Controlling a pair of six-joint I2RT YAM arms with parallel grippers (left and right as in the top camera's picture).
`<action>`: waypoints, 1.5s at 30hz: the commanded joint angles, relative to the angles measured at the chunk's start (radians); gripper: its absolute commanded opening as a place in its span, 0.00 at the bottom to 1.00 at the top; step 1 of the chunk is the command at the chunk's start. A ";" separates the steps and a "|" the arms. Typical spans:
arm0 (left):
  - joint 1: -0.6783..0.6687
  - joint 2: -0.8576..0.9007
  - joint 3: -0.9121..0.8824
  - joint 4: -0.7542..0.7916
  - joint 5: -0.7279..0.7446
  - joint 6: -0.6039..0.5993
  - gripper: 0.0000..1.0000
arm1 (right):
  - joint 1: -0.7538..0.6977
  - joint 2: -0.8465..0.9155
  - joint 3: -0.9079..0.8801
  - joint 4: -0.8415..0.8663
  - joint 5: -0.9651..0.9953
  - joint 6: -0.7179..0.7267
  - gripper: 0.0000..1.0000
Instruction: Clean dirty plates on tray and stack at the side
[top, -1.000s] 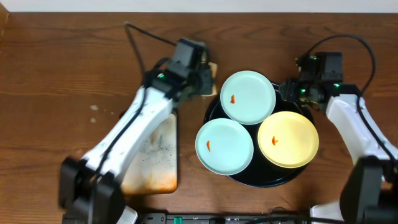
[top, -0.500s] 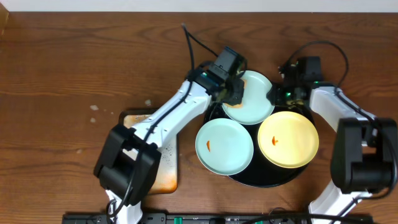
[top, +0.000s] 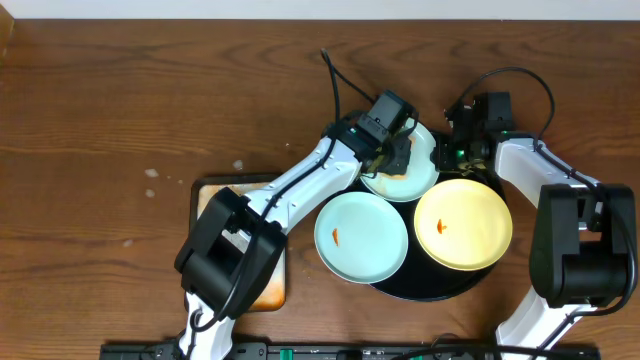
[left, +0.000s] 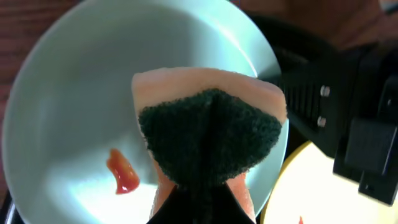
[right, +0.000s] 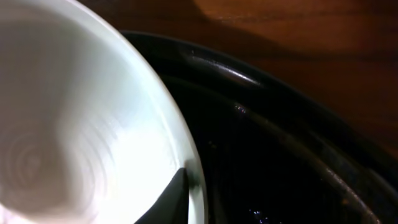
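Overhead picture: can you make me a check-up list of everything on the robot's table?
Surface: brown wooden table, pale specks at left.
Job's things: large round glossy black tray carries the rear pale light-blue round plate, front pale light-blue round plate and pale yellow round plate; each has an orange smear.
Clutter: rectangular rusty metal pan left of the tray.
End effectors: left end effector holds a tan sponge with dark green pad over the rear plate; right end effector at that plate's rim, grip unclear.
Cables: black cables loop behind both arms.
Surroundings: pale strip along the far edge.
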 joint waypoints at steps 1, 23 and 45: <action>0.001 -0.003 0.031 0.005 -0.022 -0.051 0.09 | 0.009 0.013 0.012 -0.002 0.018 0.014 0.11; 0.001 0.088 0.032 0.015 -0.056 -0.025 0.09 | 0.030 -0.080 0.012 -0.090 0.159 0.020 0.07; -0.001 0.143 0.032 0.018 -0.206 0.086 0.12 | 0.086 -0.081 0.012 -0.129 0.220 0.021 0.05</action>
